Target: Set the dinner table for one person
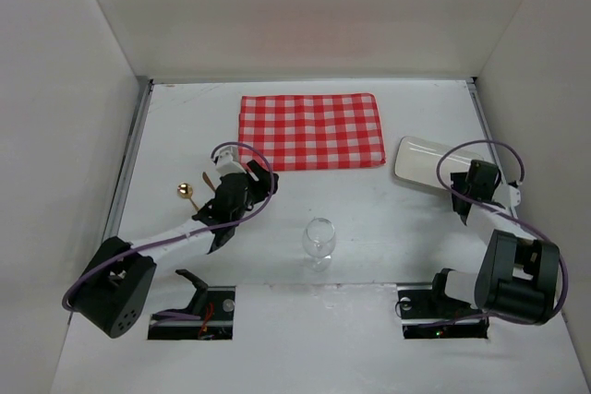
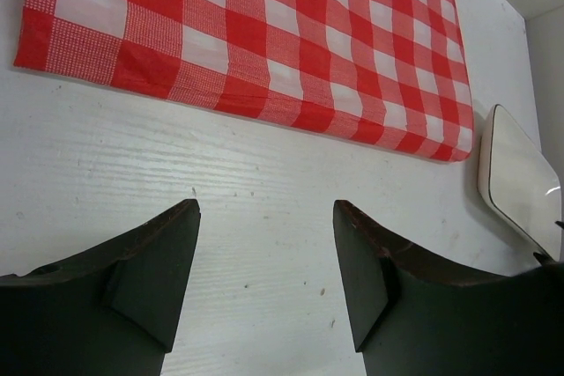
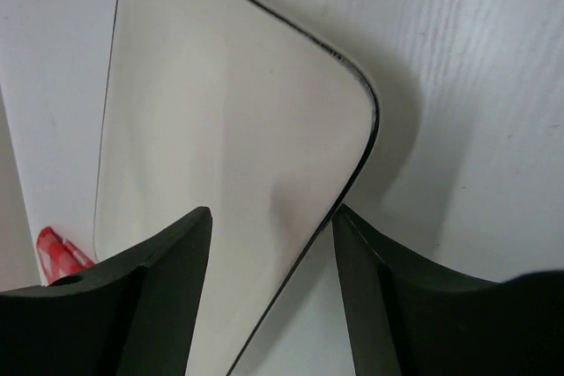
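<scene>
black left gripper (image 2: 266, 209): fingers wide apart, empty, above bare surface near the checked cloth (image 2: 264, 33)
right gripper (image 3: 273, 213): wide apart, empty, over white plate (image 3: 229, 129)
dinner table (image 1: 388, 219): matte white, beneath both arms

Setting: a robotics lab test cell, not a home. Plain white panels (image 1: 65, 89) box in the table (image 1: 369, 219) on three sides, and grey metal strips (image 1: 130, 159) run along its edges. A left arm (image 1: 175, 237) and a right arm (image 1: 503, 260) are fixed at the near edge, with purple cables (image 1: 503, 148) looped over them. Two cut-outs (image 1: 196, 311) by the bases expose wiring and small lit indicators. The only domestic items are props on the bare surface: a cloth (image 1: 312, 131), a plate (image 1: 420, 161), a glass (image 1: 319, 237) and some cutlery.
</scene>
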Robot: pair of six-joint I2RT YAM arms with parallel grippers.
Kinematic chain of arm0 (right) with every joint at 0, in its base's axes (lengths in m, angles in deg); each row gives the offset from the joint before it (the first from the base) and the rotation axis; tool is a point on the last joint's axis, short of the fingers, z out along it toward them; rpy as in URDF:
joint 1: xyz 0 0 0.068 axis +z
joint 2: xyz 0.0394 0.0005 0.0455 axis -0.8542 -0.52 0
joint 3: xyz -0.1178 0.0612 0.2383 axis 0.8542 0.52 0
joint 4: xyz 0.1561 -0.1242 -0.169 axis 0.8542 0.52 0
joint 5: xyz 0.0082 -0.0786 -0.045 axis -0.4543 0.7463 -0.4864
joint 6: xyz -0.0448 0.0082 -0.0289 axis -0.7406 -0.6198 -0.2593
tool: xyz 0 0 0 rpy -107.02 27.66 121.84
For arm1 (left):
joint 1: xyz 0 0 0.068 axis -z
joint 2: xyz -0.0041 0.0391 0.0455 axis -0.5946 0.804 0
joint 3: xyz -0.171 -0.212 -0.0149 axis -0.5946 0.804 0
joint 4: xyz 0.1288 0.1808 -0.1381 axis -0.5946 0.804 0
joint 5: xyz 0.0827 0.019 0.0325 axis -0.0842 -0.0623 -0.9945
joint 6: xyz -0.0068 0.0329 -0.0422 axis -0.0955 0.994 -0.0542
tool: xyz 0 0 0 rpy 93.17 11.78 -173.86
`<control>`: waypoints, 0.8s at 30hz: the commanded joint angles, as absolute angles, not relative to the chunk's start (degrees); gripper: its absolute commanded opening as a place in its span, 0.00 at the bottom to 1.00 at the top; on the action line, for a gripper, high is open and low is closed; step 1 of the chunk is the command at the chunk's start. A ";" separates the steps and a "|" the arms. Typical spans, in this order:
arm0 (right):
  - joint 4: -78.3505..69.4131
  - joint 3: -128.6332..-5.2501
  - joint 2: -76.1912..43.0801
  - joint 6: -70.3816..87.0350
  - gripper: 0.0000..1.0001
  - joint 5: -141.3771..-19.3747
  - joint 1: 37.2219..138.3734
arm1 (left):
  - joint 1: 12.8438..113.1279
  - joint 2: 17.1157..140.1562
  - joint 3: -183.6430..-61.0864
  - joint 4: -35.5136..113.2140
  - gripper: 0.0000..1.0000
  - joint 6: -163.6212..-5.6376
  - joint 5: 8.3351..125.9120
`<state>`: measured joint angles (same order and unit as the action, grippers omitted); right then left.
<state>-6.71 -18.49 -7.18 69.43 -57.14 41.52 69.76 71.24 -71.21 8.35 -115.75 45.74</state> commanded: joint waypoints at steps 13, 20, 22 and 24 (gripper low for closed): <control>-18.06 -20.57 -17.47 79.29 0.56 -63.33 50.89 | 69.40 71.61 -71.29 5.62 0.59 -116.20 46.91; -21.67 -19.43 -19.58 83.86 0.44 -60.17 50.89 | 69.05 72.31 -71.20 5.27 0.59 -116.20 46.91; -21.41 -20.05 -20.72 84.04 0.41 -60.34 50.89 | 68.96 72.57 -71.29 5.27 0.59 -116.20 46.91; -21.41 -20.31 -21.52 84.83 0.37 -60.26 50.89 | 68.96 72.66 -71.29 5.01 0.59 -116.20 46.91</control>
